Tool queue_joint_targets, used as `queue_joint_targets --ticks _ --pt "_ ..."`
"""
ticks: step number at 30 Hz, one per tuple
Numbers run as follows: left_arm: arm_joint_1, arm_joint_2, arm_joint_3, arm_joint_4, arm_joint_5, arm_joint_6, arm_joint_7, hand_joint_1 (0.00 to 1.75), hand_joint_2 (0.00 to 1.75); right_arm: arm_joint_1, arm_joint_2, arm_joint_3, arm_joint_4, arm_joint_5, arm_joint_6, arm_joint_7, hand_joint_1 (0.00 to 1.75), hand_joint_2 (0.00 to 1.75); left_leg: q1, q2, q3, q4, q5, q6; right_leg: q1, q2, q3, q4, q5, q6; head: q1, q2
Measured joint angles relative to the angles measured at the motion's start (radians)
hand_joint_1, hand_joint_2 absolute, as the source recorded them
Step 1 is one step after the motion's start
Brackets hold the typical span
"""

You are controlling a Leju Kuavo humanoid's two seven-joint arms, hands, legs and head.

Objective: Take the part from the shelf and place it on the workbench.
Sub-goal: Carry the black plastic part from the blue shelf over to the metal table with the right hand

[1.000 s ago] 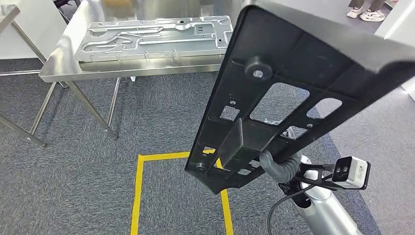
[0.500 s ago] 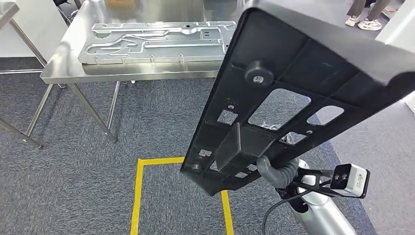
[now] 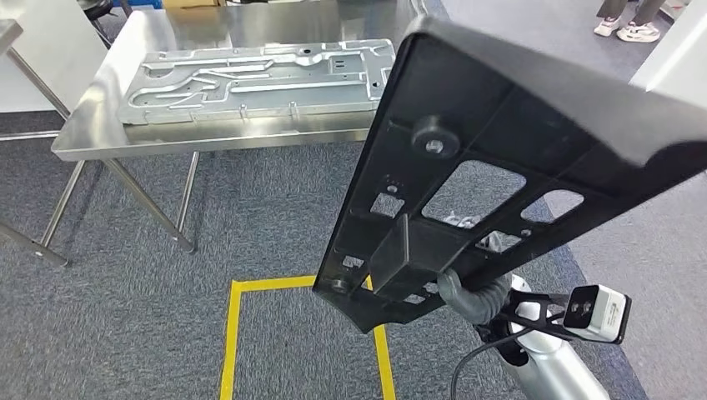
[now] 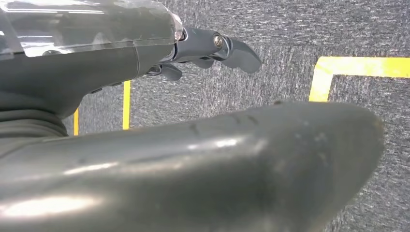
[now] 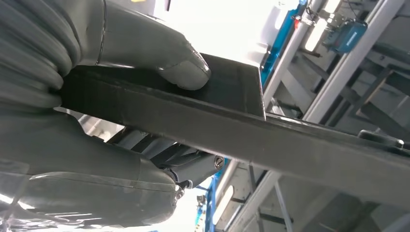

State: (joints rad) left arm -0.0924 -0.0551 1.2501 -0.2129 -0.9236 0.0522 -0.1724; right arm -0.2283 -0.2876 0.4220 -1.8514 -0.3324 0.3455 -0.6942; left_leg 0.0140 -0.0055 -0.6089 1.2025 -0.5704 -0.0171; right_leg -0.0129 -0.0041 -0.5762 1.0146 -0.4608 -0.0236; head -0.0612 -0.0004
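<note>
My right hand clamps the black panel near one end, left hand probably empty; panel could swing, clipping the workbench.

The black part runs off the right edge of the head view, so a corner of its far end cannot be seen; it also covers the right corner of the steel workbench and of the embossed metal panel lying there. The right hand is largely hidden beneath the part's lower end. At the upper right, a person's legs are cut by the top edge. In the left wrist view, the left hand is half masked by its own thumb, out of focus.
</note>
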Motion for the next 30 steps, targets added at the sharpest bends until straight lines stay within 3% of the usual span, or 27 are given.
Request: queue_joint_targets --ticks 2,3,4,6,7,9,12,14,16,17,18,19,21,23,27,28,30 --pt "0.005 0.0 0.0 0.0 0.001 0.001 -0.001 0.0 0.0 0.019 0.0 0.0 -0.002 0.014 0.021 0.0 1.59 1.75 0.0 0.0 -0.071 0.09 -0.035 -0.002 0.003 0.002 0.012 0.0 -0.012 -0.003 0.0 0.0" --pt "0.008 0.0 0.0 0.0 0.002 0.001 -0.002 0.0 0.0 0.025 0.0 0.0 -0.002 0.019 0.031 0.0 1.59 1.75 0.0 0.0 -0.085 0.088 -0.026 0.0 0.005 0.004 0.02 0.0 -0.019 -0.004 0.0 0.0" --pt "0.009 0.0 0.0 0.0 0.002 0.0 -0.003 0.0 0.0 0.027 0.0 0.0 -0.001 0.021 0.037 0.0 1.59 1.75 -0.001 0.0 -0.081 0.05 0.006 0.003 0.007 0.005 0.03 0.0 -0.026 -0.004 0.0 0.0" --pt "0.009 0.002 0.0 0.0 0.002 -0.003 -0.004 0.0 0.0 0.021 0.0 0.0 -0.001 0.017 0.038 0.005 1.59 1.75 -0.007 0.0 -0.046 -0.079 0.098 0.017 0.01 0.007 0.052 0.0 -0.041 -0.001 0.0 0.0" --pt "0.007 0.003 0.0 0.0 0.002 -0.005 -0.003 0.0 0.0 0.015 0.0 0.0 -0.001 0.01 0.033 0.01 1.59 1.75 -0.011 -0.001 -0.032 -0.128 0.118 0.023 0.011 0.008 0.058 0.0 -0.048 0.002 0.0 0.0" --pt "0.006 0.006 0.0 0.0 0.0 -0.006 -0.001 0.0 0.0 0.008 0.0 0.0 -0.001 -0.003 0.022 0.021 1.59 1.75 -0.019 -0.002 -0.018 -0.168 0.123 0.035 0.01 0.01 0.066 0.003 -0.055 0.014 0.0 0.0" --pt "0.008 0.006 0.0 0.0 0.003 -0.005 0.0 0.0 0.0 0.014 0.0 0.0 -0.001 0.0 0.014 0.014 1.59 1.75 -0.014 -0.004 0.01 -0.187 0.132 0.052 0.009 0.009 0.071 0.032 -0.061 0.032 0.0 0.0" --pt "0.007 0.005 0.0 0.0 0.008 -0.003 -0.002 0.0 0.0 0.023 0.002 0.002 -0.002 0.012 0.017 0.004 1.59 1.75 -0.01 -0.003 0.028 -0.194 0.13 0.058 0.006 0.009 0.034 0.107 -0.101 0.04 0.0 0.0" --pt "0.006 0.004 0.001 0.0 0.013 -0.002 -0.005 0.0 0.0 0.037 0.006 0.003 -0.002 0.025 0.023 0.0 1.59 1.75 -0.01 -0.004 0.036 -0.194 0.122 0.061 0.0 0.009 -0.041 0.22 -0.15 0.049 0.0 0.0" --pt "0.008 0.003 0.001 0.0 0.015 -0.002 -0.006 0.0 0.0 0.044 0.007 0.003 -0.001 0.03 0.026 0.0 1.59 1.75 -0.009 -0.004 0.041 -0.194 0.116 0.06 -0.003 0.009 -0.074 0.256 -0.159 0.053 0.0 0.0" --pt "0.01 0.003 0.002 0.0 0.017 -0.002 -0.008 0.0 0.0 0.048 0.007 0.003 0.0 0.035 0.028 0.0 1.59 1.75 -0.009 -0.005 0.047 -0.194 0.109 0.058 -0.006 0.008 -0.092 0.262 -0.149 0.056 0.0 0.0" --pt "0.012 0.002 0.002 0.0 0.018 -0.002 -0.009 0.0 0.0 0.051 0.007 0.004 0.0 0.038 0.029 0.0 1.59 1.75 -0.008 -0.005 0.056 -0.193 0.102 0.055 -0.008 0.007 -0.093 0.233 -0.117 0.059 0.0 0.0" --pt "0.015 -0.001 0.003 0.0 0.02 -0.003 -0.013 0.0 0.0 0.052 0.007 0.004 0.001 0.043 0.03 0.0 1.59 1.75 -0.005 -0.005 0.075 -0.192 0.085 0.047 -0.012 0.004 -0.061 0.114 -0.028 0.061 0.0 0.0" --pt "0.013 -0.002 0.003 0.0 0.021 -0.005 -0.017 0.0 0.0 0.058 0.008 0.004 0.001 0.049 0.03 0.0 1.59 1.75 -0.005 -0.007 0.085 -0.19 0.071 0.035 -0.007 0.001 -0.036 0.031 0.003 0.052 0.001 0.0" --pt "0.014 -0.002 0.003 0.0 0.021 -0.011 -0.018 0.0 0.0 0.08 0.005 0.007 -0.007 0.07 0.028 -0.001 1.59 1.75 -0.004 -0.004 0.094 -0.166 0.055 0.01 -0.004 0.002 -0.016 0.013 -0.004 0.019 0.001 0.0" --pt "0.013 -0.002 0.003 0.0 0.02 -0.013 -0.018 0.0 0.0 0.081 0.003 0.008 -0.009 0.072 0.028 -0.001 1.59 1.75 -0.003 -0.003 0.083 -0.139 0.045 0.006 -0.004 0.002 -0.007 0.011 -0.009 0.012 0.001 0.0" --pt "0.011 -0.003 0.003 0.0 0.02 -0.018 -0.017 0.0 0.0 0.082 -0.002 0.011 -0.013 0.077 0.028 -0.001 1.59 1.75 -0.001 -0.001 0.022 -0.031 0.005 0.001 -0.003 0.0 0.009 0.01 -0.019 0.003 0.001 0.0"
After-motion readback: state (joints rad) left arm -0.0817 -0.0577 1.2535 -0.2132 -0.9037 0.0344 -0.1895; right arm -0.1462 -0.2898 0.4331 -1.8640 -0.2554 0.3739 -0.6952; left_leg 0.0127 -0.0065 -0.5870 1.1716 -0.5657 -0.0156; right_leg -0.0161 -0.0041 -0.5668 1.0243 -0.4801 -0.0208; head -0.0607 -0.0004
